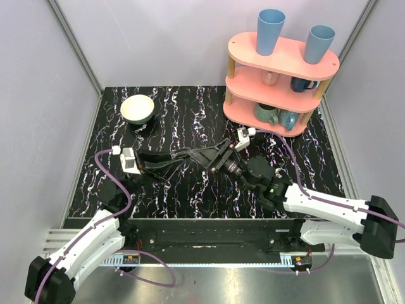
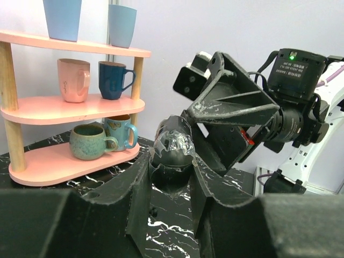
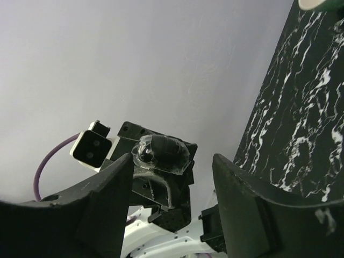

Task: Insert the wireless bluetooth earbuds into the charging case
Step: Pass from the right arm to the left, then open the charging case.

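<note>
Two black fingers of the left gripper fill the foreground of its wrist view, clenched on the charging case, one on each flank. The case is a small rounded lump. Its lower half is dark and smooth, and its upper half is a clear, glossy shell catching white glints. Whether the earbuds lie inside it cannot be told. The case is held up off the black marbled table, over its middle.

Just behind the case stands the right gripper, pointed at it from the opposite side. Its own camera shows its fingers spread wide, released, with the case in the gap beyond them.

Farther back, at the table's far right corner, is a pink three-tier shelf. A pink mug and a navy mug stand on the middle tier, two teal mugs on the tier below, and two blue tumblers on top. A cream bowl sits at the far left.
</note>
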